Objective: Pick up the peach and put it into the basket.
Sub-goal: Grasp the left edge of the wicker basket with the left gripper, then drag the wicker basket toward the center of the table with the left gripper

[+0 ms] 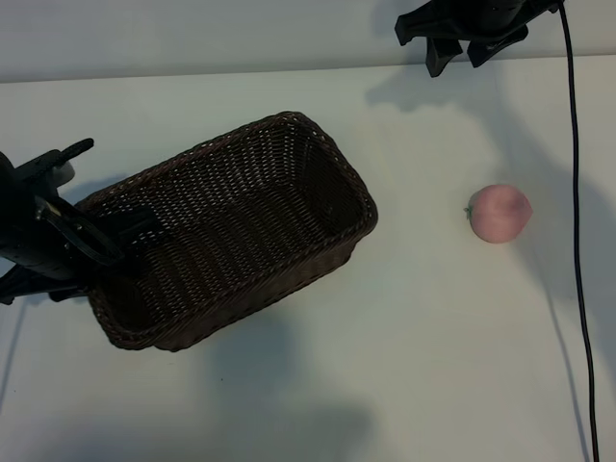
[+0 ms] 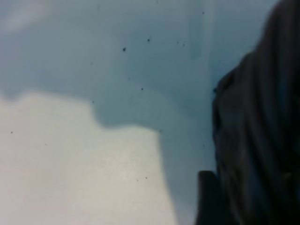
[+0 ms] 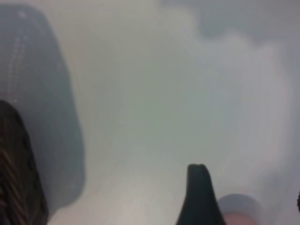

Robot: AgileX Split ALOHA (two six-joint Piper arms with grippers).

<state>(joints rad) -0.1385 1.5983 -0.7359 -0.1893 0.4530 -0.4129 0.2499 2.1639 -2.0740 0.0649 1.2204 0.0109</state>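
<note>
**Left arm at basket's end, peach waits out in the open**

Biggest first: basket (image 1: 231, 231) sits diagonal on the table (image 1: 404, 385), nothing inside. Left gripper (image 1: 91, 236) is at its near-left rim; can't tell if fingers are clamped on the wicker or loose. Good hold = bite the rim squarely, no tipping. Right gripper (image 1: 460, 48) hangs at the far edge, fingers spread, holding nothing. Black cable (image 1: 577, 241) runs down just beside the peach (image 1: 499, 213), well apart from basket. Otherwise path is free.
</note>
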